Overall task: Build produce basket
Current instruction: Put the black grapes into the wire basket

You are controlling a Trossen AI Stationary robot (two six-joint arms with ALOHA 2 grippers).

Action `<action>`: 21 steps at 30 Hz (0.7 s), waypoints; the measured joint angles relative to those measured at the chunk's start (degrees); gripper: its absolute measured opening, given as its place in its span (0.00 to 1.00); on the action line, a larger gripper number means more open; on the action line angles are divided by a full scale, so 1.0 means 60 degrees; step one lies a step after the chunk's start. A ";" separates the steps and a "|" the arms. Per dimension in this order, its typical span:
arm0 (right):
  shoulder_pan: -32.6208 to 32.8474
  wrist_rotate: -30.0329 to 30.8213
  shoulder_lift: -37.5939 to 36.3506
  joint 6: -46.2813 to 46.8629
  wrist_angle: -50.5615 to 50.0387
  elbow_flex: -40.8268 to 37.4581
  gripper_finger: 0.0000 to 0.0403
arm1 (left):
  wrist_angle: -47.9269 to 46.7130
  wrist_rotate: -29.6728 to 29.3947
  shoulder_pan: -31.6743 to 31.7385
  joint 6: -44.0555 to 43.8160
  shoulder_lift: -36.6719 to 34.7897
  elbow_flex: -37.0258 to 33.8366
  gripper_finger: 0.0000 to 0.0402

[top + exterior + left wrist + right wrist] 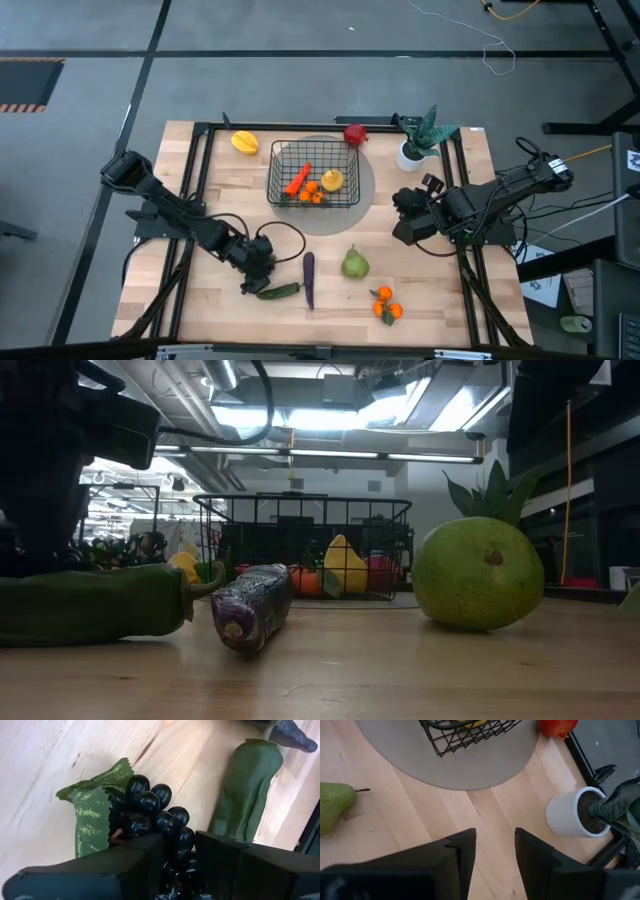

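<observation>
Only the left wrist view reveals the dark grapes beneath the left gripper's narrowly parted jaws, lower centre.

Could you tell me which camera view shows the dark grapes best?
The left wrist view: the grapes fill it, leaf attached, beneath the left gripper fingers. In the high view the gripper hides them; the low and right wrist views don't show them.

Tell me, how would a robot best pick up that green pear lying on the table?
Probably from straight above, closing on the pear's fat lower body, fingers across its width. It lies on its side on the bare wood, stem end narrow and tapering, so the round belly gives the surest hold. The right gripper, open and empty, hangs nearest; the eggplant lies clear.
</observation>
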 joint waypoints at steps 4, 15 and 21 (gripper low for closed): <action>0.0000 0.0002 0.0000 0.0000 0.0008 0.0000 0.31 | -0.0028 0.0108 0.0007 -0.0572 0.0004 -0.0007 0.28; 0.0000 0.0007 0.0000 -0.0015 0.0008 0.0000 0.31 | -0.0193 0.1264 0.0004 -0.1936 -0.0069 -0.0015 0.47; 0.0000 0.0087 0.0000 -0.0044 0.0008 0.0000 0.31 | -0.1279 0.1291 0.0005 -0.2543 -0.0069 -0.0004 0.53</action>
